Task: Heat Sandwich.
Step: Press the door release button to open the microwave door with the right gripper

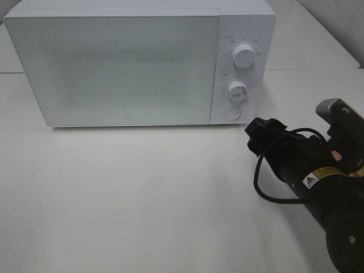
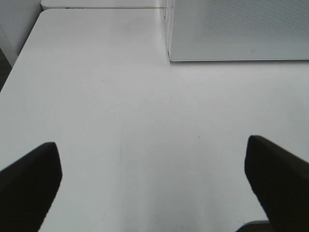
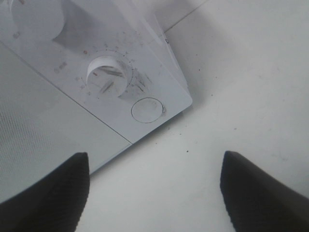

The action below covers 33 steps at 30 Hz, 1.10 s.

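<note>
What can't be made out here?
Sandwich: in no view; the microwave door is shut and opaque, hiding the inside.
Lower dial markings: too small in exterior high, blurred in right wrist.
Left gripper: outside exterior high; left wrist shows only fingertips.

The right arm [image 1: 318, 187] comes in from the lower right of the high view, and the right gripper [image 1: 259, 135] points up and left with its jaws spread wide. The left gripper [image 2: 152, 188] gapes too, its dark fingers [image 2: 29, 186] filling the lower corners.
</note>
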Each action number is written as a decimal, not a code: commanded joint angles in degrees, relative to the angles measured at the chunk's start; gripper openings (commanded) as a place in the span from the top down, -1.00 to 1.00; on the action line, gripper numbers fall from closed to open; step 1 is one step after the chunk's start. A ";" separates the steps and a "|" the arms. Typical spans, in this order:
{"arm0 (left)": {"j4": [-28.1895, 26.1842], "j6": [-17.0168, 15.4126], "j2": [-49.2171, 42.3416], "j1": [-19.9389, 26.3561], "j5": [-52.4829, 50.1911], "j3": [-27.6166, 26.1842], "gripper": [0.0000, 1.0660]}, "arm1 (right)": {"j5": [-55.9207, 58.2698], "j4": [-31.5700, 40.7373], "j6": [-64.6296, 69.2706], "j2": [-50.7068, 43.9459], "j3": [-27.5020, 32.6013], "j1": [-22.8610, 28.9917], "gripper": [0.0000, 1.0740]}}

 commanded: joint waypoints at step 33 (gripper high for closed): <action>-0.11 0.11 0.00 -0.06 0.17 -0.52 -0.83 | 3.09 0.34 48.70 1.32 -2.41 0.00 1.00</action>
